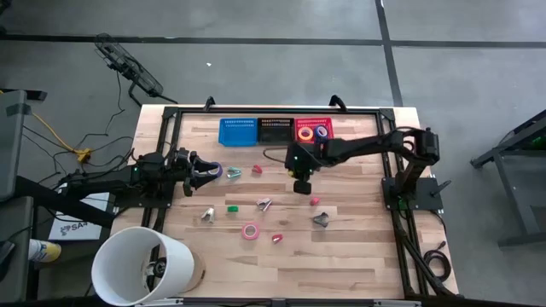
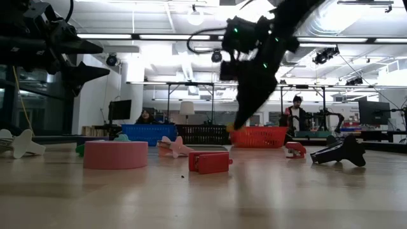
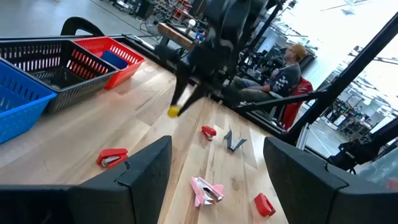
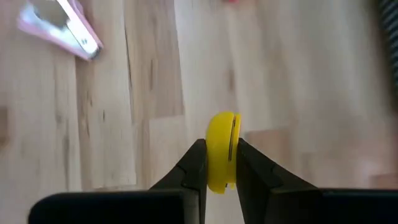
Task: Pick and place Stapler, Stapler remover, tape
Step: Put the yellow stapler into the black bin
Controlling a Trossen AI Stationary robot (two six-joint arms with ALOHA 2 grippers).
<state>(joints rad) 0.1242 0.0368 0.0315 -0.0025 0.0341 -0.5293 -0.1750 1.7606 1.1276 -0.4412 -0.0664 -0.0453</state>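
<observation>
The right gripper (image 4: 216, 163) pinches a yellow stapler above the table's centre, at six o'clock from the red basket (image 1: 313, 124). The left gripper (image 1: 207, 173) waits at nine o'clock, jaws wide and empty.

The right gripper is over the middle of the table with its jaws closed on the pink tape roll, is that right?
Not quite. The right gripper is over the middle of the table with its jaws closed, but on the yellow stapler, as the right wrist view shows. The pink tape roll lies on the table, seen in the high view.
</observation>
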